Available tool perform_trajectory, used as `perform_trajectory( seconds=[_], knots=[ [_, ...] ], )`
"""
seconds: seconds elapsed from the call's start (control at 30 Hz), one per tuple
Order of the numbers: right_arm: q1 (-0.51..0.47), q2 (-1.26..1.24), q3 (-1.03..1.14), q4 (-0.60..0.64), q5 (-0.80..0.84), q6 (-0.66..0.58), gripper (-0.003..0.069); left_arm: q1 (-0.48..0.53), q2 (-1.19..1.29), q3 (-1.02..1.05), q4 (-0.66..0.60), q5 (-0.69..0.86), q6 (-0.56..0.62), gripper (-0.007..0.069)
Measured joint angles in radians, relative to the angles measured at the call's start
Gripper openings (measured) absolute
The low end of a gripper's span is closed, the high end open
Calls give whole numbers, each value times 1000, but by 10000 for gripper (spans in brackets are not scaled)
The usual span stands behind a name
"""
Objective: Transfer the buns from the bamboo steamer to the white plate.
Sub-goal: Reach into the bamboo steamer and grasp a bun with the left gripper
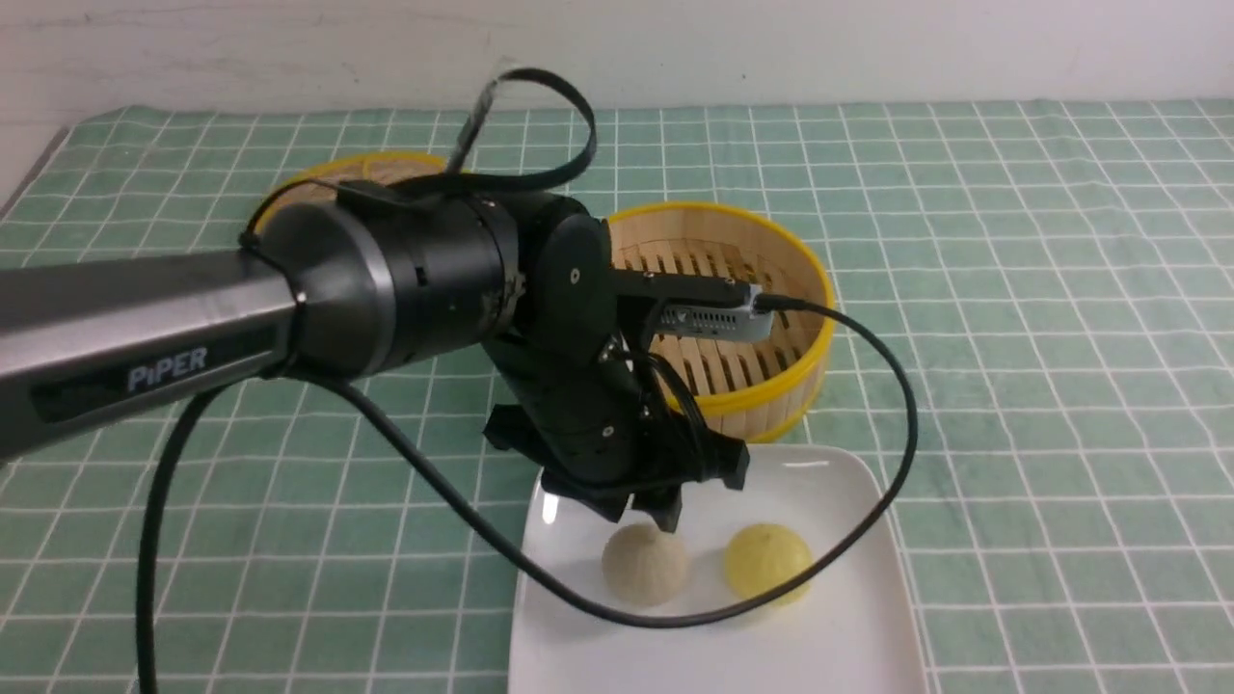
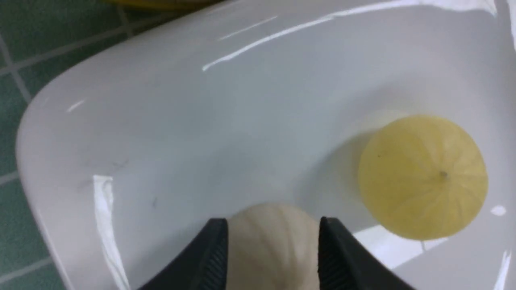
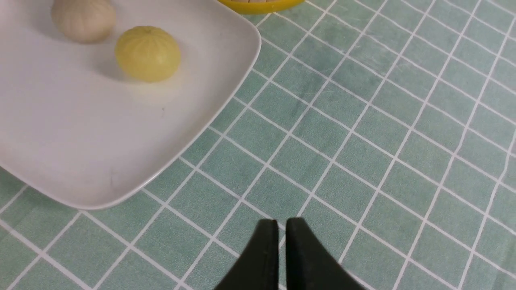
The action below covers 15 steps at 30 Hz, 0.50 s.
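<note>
Two buns rest on the white plate [image 1: 839, 636]: a cream bun [image 1: 644, 564] and, to its right, a yellow bun [image 1: 766, 562]. My left gripper [image 1: 657, 516] hangs just over the cream bun [image 2: 272, 241], open, one finger on each side of it, and the bun rests on the plate [image 2: 201, 121]. The yellow bun [image 2: 423, 177] lies apart from the fingers. Behind the plate stands the bamboo steamer [image 1: 815, 270]; the part of its slatted floor that shows is bare, the rest is behind my arm. My right gripper [image 3: 282, 220] is shut and holds nothing, over the cloth beside the plate [image 3: 80, 141].
A green checked cloth [image 1: 1012, 289] covers the table. The flat yellow-rimmed lid [image 1: 386, 169] lies behind my left arm. A black cable [image 1: 897, 405] loops from the wrist across the plate's front. The wall runs along the table's far edge.
</note>
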Motion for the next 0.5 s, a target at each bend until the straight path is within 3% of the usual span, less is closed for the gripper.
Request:
perform_trajectory(
  seconds=[0.13, 0.27, 0.37, 0.5],
  knots=[
    [0, 0, 0, -5, 2, 0, 57, 0, 6, -11, 15, -15, 0, 391],
    [0, 0, 0, -7, 2, 0, 65, 0, 6, -80, 106, 5, -9, 381],
    [0, 0, 0, -9, 2, 0, 69, 0, 6, -141, 196, 17, -61, 331],
    [0, 0, 0, -9, 3, 0, 77, 9, 23, -268, 342, 22, -167, 117]
  ],
)
